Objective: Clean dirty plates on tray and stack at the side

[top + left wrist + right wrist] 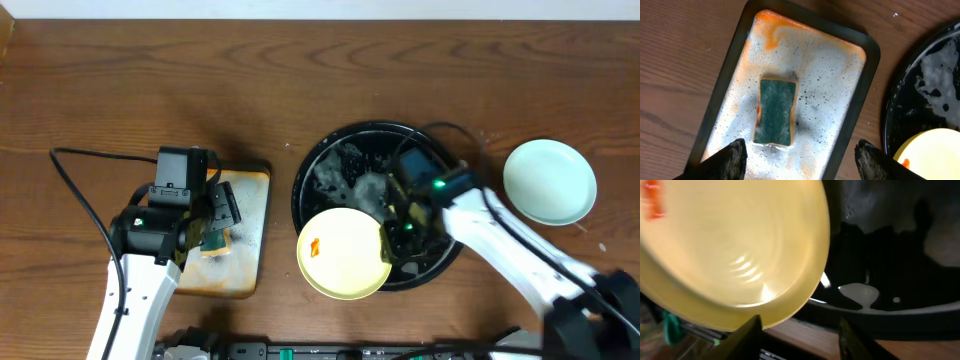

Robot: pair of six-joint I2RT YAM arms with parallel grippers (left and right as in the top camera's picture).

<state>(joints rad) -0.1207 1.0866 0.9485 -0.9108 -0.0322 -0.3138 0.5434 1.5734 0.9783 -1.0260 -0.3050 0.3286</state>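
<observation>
The pale yellow plate [343, 255] with an orange smear lies tilted over the front left rim of the round black tray [302, 190]. My right gripper [398, 224] is over the tray at the plate's right edge. In the right wrist view its fingers [802, 336] are apart; the plate [730, 245] rim lies by the left finger, and the wet tray [890, 255] is behind. One pale blue-green plate [549, 181] sits on the table to the right. A second one does not show. My left gripper [212, 226] [800, 150] is open.
A green sponge [775, 111] lies on the soapy, rust-stained rectangular tray [840, 65] below my left gripper; both show in the overhead view [250, 200]. Foam [340, 170] lies in the black tray. A black cable [70, 165] runs at the left.
</observation>
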